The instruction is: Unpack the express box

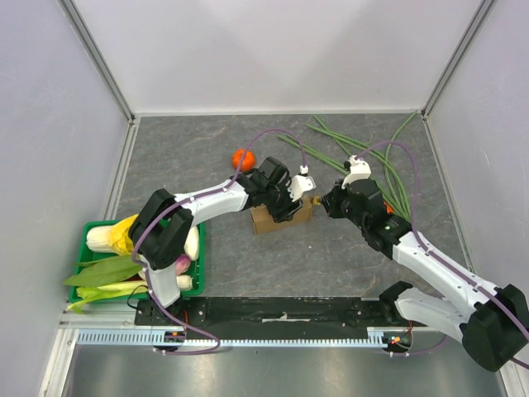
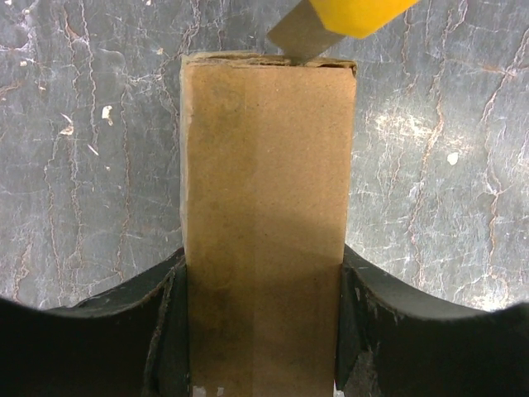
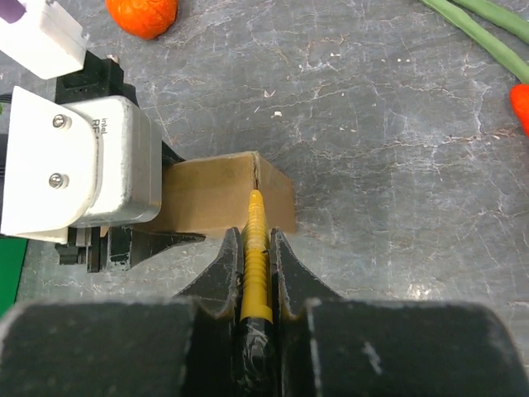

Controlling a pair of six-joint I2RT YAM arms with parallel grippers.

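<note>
The brown box (image 1: 269,220) lies on the grey bench (image 1: 190,149), near the middle. The left pincer (image 2: 260,331) is partly open and holds the box, with one finger on each long side. The right pincer (image 3: 254,265) is nearly closed and holds a thin yellow cutter (image 3: 255,219). The tip of the cutter touches the top edge of the box, at the end away from the left pincer. A small pumpkin sits behind the box. Long green stalks (image 1: 372,161) lie at the back right. A green crate (image 1: 84,246) with vegetables stands at the front left.
</note>
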